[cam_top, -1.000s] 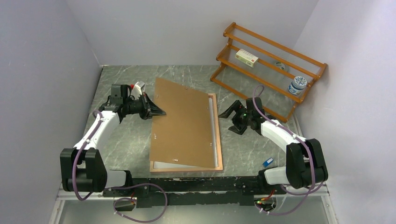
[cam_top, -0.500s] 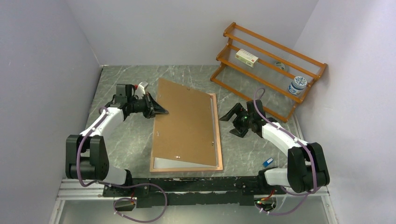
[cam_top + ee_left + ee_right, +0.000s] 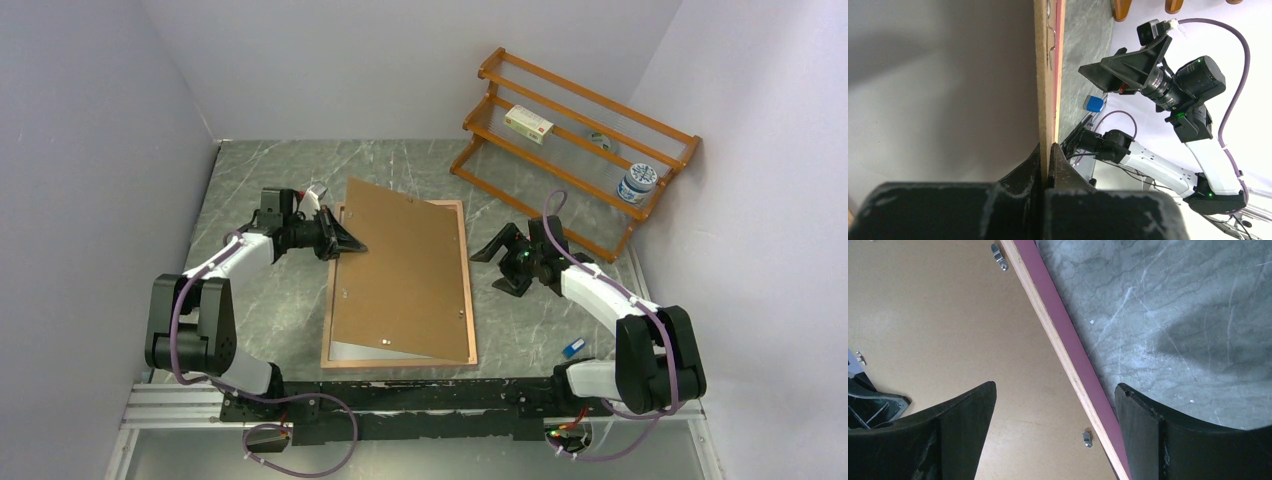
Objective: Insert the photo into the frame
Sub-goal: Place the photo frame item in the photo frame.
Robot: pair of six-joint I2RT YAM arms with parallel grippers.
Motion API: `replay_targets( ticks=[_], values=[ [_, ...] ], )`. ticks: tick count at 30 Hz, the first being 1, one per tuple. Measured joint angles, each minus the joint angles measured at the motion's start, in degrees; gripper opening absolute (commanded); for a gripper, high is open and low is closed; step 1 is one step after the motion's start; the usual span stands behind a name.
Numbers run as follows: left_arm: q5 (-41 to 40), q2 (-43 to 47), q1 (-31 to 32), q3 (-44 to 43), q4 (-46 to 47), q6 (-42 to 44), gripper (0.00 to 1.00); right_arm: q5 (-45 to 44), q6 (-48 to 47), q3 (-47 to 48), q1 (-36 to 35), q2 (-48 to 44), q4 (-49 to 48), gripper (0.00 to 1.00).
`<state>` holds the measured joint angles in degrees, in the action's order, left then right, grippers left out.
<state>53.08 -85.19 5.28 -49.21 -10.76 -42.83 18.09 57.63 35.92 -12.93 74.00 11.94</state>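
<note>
- Top view: the frame (image 3: 469, 300) lay back-up on the marble table (image 3: 260, 180), and the brown backing board (image 3: 400, 270) sat skewed on top of it.
- At the frame's near-left corner a white strip (image 3: 355, 352) peeked out beneath the board. It looked like the photo's plain back, though I couldn't be sure.
- The left gripper (image 3: 352, 244) was at the frame's left side, pinched on the board's edge.
- The right gripper (image 3: 485, 272) hung just right of the frame, fingers spread, nothing between them.
- The orange rack (image 3: 560, 130) stood beyond the frame's far-right corner.
- Left wrist view: the fingers (image 3: 1034, 165) were squeezed tight on the board's thin edge (image 3: 1042, 75), with the frame's pink face (image 3: 1061, 45) right alongside it.
- Right wrist view: the fingers (image 3: 963, 425) were wide apart above the frame's right rail (image 3: 1068, 345), with a metal clip (image 3: 998, 257) on the board just inside it.
</note>
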Motion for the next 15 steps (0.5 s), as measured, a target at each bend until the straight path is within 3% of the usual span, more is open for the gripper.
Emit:
replay_targets(
  ticks=[15],
  values=[
    [-1.62,-0.11,0.74,1.2,3.08,-0.57,0.03,0.0,-0.63,-1.4,0.0,0.0,0.07,0.91]
  ],
)
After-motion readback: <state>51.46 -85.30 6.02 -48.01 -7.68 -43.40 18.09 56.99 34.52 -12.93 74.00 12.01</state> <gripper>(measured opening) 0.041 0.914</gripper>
